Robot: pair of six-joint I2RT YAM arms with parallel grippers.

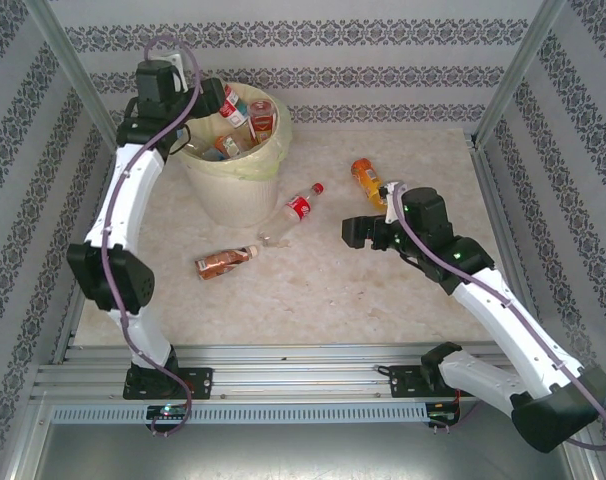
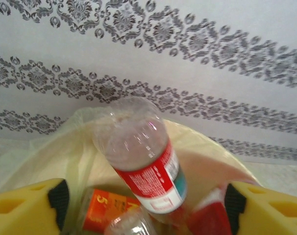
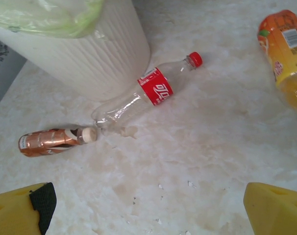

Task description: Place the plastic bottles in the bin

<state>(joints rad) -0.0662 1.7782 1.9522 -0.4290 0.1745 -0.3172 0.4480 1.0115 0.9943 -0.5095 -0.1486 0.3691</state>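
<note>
Jaws on my left stand wide apart over the bin [image 1: 230, 195], holding nothing, so the red-labelled bottle [image 2: 148, 171] sits free among those inside; my right jaws gape empty above the worktop [image 3: 197, 161], facing the red-capped bottle [image 3: 156, 88], brown bottle [image 3: 48, 142] and orange bottle [image 3: 283, 49] awaiting collection.

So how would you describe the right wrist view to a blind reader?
Three bottles lie on a table: a red-labelled bottle beside the white bin, a brown bottle left of it, an orange bottle far right. The right gripper hangs open.
</note>
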